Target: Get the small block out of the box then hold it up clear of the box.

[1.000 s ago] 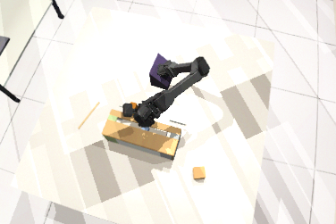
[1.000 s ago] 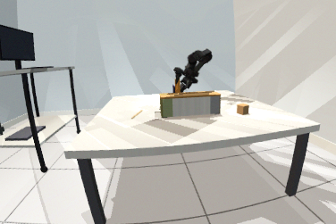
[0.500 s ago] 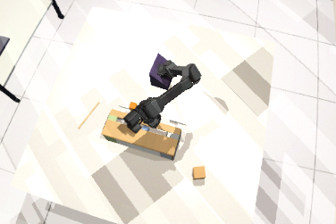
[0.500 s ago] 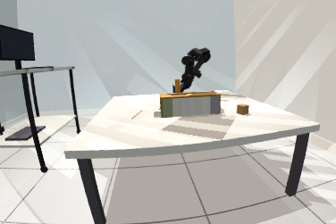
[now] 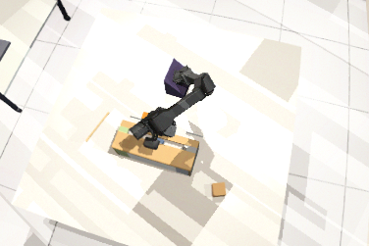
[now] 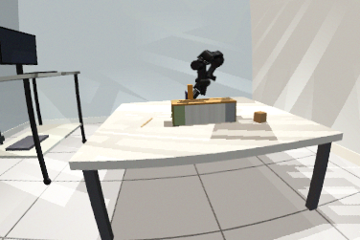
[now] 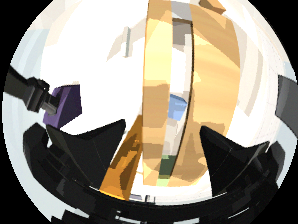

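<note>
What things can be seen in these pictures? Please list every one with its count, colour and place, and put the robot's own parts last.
table: one, white top, dark legs, holds everything below
box: one, orange-tan top, grey front, green end, middle of the table
small block: one, orange-brown, on the table, apart from the box's grey end
thin stick: one, tan, on the table beyond the box's green end
upright orange piece: one, behind the box, beside the arm
side stand: one, dark, on the floor beside the table
base: one, purple, behind the box
arm: one, black, reaching over the box
gripper: one, black, fingers open, empty, over the box top
</note>
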`<action>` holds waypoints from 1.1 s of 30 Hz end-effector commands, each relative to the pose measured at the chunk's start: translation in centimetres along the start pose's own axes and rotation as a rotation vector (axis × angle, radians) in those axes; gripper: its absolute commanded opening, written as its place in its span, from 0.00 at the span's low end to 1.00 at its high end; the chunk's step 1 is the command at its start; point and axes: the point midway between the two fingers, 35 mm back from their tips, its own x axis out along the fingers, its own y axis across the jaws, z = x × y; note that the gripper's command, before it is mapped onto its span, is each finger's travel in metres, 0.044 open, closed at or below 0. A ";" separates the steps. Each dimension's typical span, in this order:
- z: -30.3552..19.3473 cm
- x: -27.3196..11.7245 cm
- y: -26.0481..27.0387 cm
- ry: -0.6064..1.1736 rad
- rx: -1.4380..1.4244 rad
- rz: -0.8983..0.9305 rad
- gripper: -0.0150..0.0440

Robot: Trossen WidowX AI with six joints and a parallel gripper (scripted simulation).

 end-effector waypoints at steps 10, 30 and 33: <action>-1.9 -0.3 -0.4 0.000 -0.004 -0.006 0.93; -5.1 -0.4 -0.7 0.003 -0.004 -0.006 0.93; -5.6 -0.4 -0.7 0.003 -0.004 -0.006 0.93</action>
